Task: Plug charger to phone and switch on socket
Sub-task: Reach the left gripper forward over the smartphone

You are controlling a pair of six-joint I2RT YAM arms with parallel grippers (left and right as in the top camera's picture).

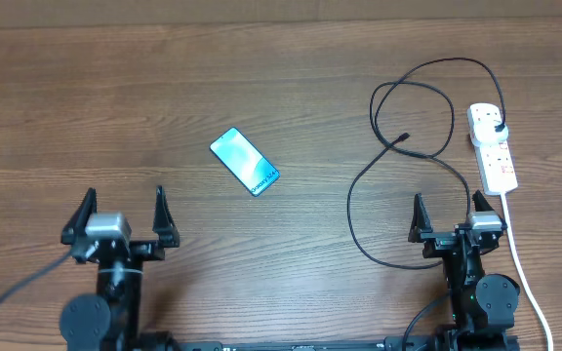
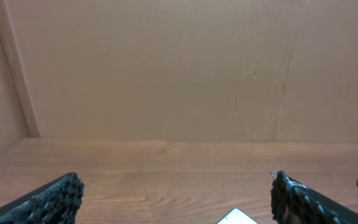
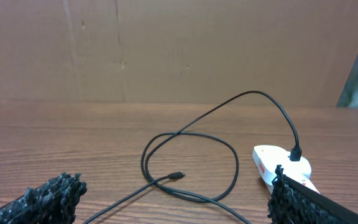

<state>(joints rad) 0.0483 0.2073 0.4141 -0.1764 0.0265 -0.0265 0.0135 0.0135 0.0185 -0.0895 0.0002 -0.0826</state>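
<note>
So, your left pincer (image 1: pixel 123 213) and right pincer (image 1: pixel 447 216) are both wide open and empty. The phone (image 1: pixel 244 162) lies on the worktop (image 1: pixel 164 88), well left of the socket (image 1: pixel 493 146). The charger (image 1: pixel 375 97) looks plugged into it, probably so only its loose tip needs carrying.

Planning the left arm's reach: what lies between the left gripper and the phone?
Nothing: in the overhead view, only bare table lies between the left gripper and the phone.
</note>
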